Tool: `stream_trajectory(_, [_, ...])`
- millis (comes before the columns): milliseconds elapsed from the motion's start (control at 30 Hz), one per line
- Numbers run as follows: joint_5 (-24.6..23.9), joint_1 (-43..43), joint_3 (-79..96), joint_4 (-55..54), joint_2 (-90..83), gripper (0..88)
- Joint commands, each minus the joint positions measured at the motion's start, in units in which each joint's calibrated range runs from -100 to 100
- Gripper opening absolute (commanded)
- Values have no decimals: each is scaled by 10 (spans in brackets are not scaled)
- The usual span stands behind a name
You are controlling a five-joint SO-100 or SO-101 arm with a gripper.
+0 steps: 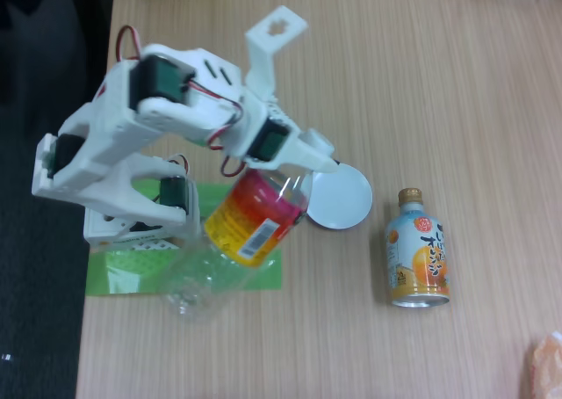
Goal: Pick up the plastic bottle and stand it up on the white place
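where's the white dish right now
In the fixed view the white dish sits on the wooden table near centre, just right of the tilted plastic bottle under the hand, and left of the orange drink can.

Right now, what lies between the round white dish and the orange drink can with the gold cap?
Nothing: in the fixed view, bare wooden tabletop separates the round white dish from the orange drink can.

We count one plastic bottle [235, 241], one drink can [418, 250] at its three o'clock, one white dish [344, 197], and one arm [149, 126].
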Motion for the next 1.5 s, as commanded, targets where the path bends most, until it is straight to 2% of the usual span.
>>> stream_trajectory(0, [3,-35,28,-66,-8,95])
stream_trajectory(333, [2,-121,82,-305,-8,91])
stream_trajectory(500, [-4,-172,77,-344,-9,90])
stream_trajectory(667, [-53,-209,68,-346,-19,91])
stream_trajectory(867, [-123,-211,82,-347,-26,90])
stream_trajectory(1033, [-164,-206,111,-422,-25,90])
stream_trajectory(1233, [-173,-202,158,-552,-23,90])
stream_trajectory(1467, [-172,-138,280,-687,-22,89])
